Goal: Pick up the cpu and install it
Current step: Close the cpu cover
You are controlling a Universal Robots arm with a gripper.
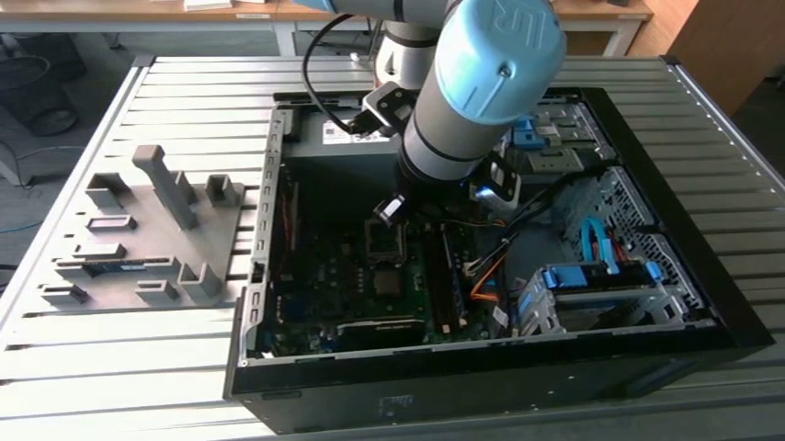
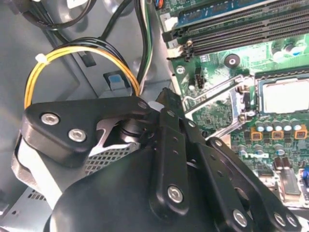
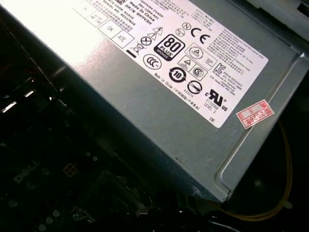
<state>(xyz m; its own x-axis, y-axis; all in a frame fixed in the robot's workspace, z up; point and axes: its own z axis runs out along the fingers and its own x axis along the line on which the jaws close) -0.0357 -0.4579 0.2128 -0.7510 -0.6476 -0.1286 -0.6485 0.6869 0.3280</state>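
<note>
The cpu [image 2: 287,95], a small pale silver square, lies flat inside the metal socket frame [image 2: 241,96] on the green motherboard in the second wrist view. In the exterior view my gripper [image 1: 390,213] hangs low inside the open computer case [image 1: 491,386], just above the dark socket [image 1: 382,241] near the board's middle. The gripper's black linkage [image 2: 174,159] fills the near part of the second wrist view, set off to one side of the socket. Nothing shows held in it.
The grey power-supply box [image 3: 169,96] sits close beside the wrist. Yellow and black cables [image 2: 72,58] loop near the linkage. Memory slots [image 2: 241,29] run beside the socket. A grey fixture plate with blocks [image 1: 147,239] lies at the exterior view's left, blue drive bays [image 1: 601,276] at its right.
</note>
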